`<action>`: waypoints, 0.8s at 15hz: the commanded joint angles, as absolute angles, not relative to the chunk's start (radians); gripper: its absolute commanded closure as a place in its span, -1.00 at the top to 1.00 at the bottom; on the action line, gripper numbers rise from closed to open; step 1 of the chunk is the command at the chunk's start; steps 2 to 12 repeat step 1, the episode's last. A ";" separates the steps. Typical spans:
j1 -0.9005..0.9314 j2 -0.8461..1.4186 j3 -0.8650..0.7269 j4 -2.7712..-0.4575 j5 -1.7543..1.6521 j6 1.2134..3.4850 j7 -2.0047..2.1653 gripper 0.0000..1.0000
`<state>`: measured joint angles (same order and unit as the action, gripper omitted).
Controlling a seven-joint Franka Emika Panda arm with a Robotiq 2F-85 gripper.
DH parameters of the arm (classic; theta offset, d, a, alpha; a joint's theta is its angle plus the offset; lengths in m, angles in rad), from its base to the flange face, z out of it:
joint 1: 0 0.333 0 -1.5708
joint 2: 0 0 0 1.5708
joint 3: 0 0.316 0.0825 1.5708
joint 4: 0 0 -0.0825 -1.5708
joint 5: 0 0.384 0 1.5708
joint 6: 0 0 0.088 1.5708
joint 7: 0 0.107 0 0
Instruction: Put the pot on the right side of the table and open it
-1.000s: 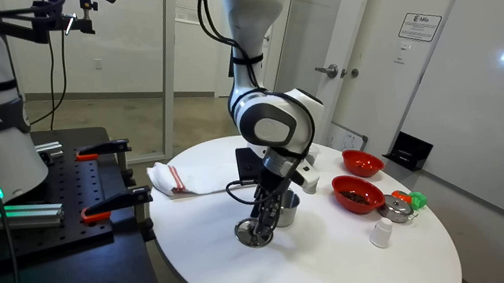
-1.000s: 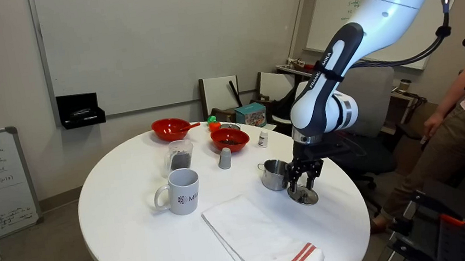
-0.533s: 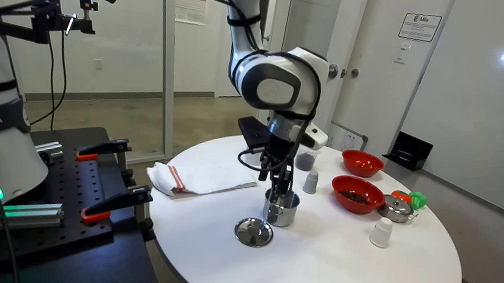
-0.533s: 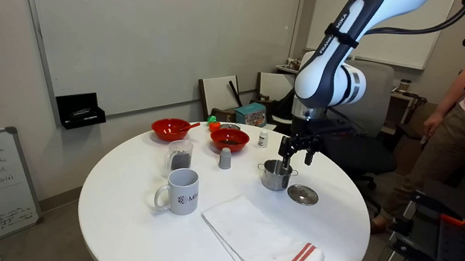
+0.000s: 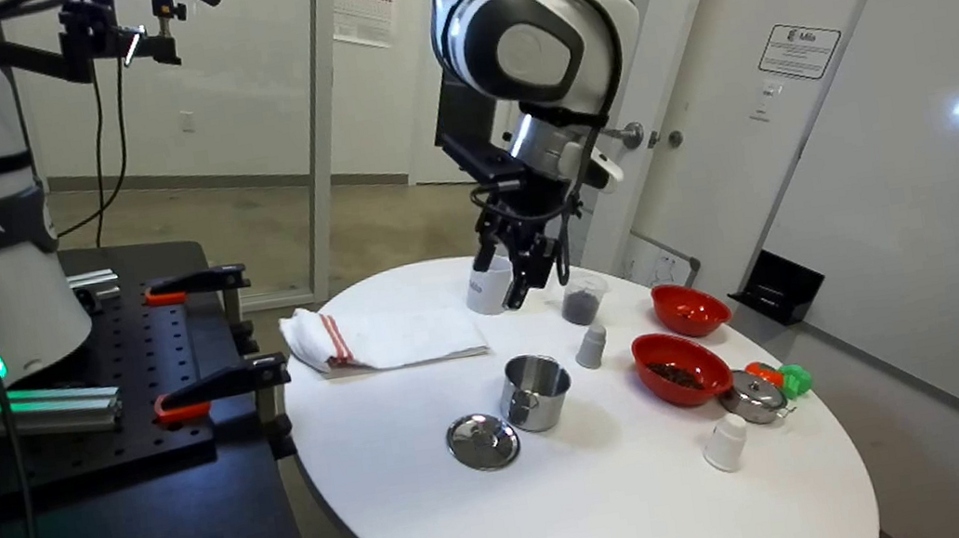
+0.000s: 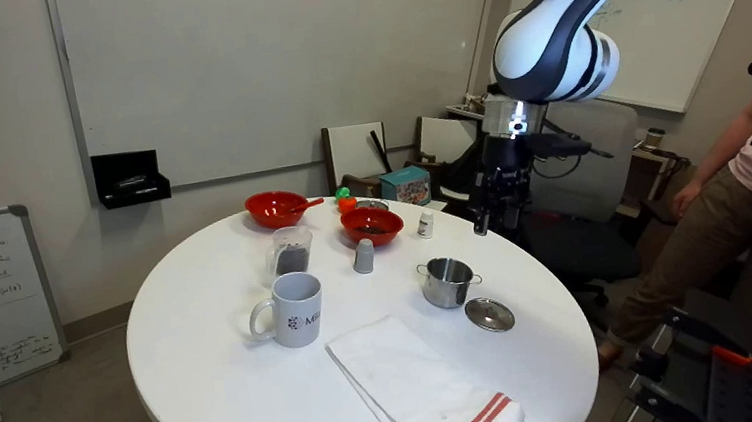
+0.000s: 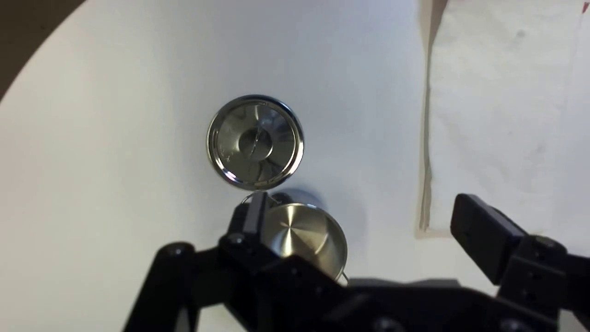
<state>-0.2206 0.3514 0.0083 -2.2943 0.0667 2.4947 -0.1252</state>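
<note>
The shiny steel pot (image 5: pixel 535 397) stands upright and uncovered on the white table (image 5: pixel 645 508). It also shows in an exterior view (image 6: pixel 446 289) and in the wrist view (image 7: pixel 304 230), where its bare inside is visible and a finger hides part of it. Its round lid (image 5: pixel 483 442) lies flat on the table beside the pot, knob up; it also shows in an exterior view (image 6: pixel 490 314) and the wrist view (image 7: pixel 256 143). My gripper (image 7: pixel 359 216) is open and empty, raised well above the pot and lid in both exterior views (image 5: pixel 498 283) (image 6: pixel 495 223).
A folded white towel (image 6: pixel 415 382), a mug (image 6: pixel 296 310), a clear jar (image 6: pixel 292 252) and a grey cup (image 6: pixel 363 257) stand near the pot. Two red bowls (image 5: pixel 681 367) (image 5: pixel 690 310), a small lidded pan (image 5: pixel 753 397) and a white cup (image 5: pixel 726 443) are farther off.
One second ago my gripper was down at the lid. It has risen away with open fingers, passing over the pot. The lid and the pot have stayed in place.
</note>
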 commanded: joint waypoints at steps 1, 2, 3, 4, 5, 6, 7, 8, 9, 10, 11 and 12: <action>-0.193 0.338 -0.017 -2.300 0.080 2.486 -0.134 1.00; -0.193 0.338 -0.017 -2.300 0.080 2.486 -0.134 1.00; -0.193 0.338 -0.017 -2.300 0.080 2.486 -0.134 1.00; -0.193 0.338 -0.017 -2.300 0.080 2.486 -0.134 1.00; -0.193 0.338 -0.017 -2.300 0.080 2.486 -0.134 1.00; -0.193 0.338 -0.017 -2.300 0.080 2.486 -0.134 1.00; -0.193 0.338 -0.017 -2.300 0.080 2.486 -0.134 1.00; -0.193 0.338 -0.017 -2.300 0.080 2.486 -0.134 1.00; -0.193 0.338 -0.017 -2.300 0.080 2.486 -0.134 1.00; -0.193 0.338 -0.017 -2.300 0.080 2.486 -0.134 1.00; -0.193 0.338 -0.017 -2.300 0.080 2.486 -0.134 1.00; -0.193 0.338 -0.017 -2.300 0.080 2.486 -0.134 1.00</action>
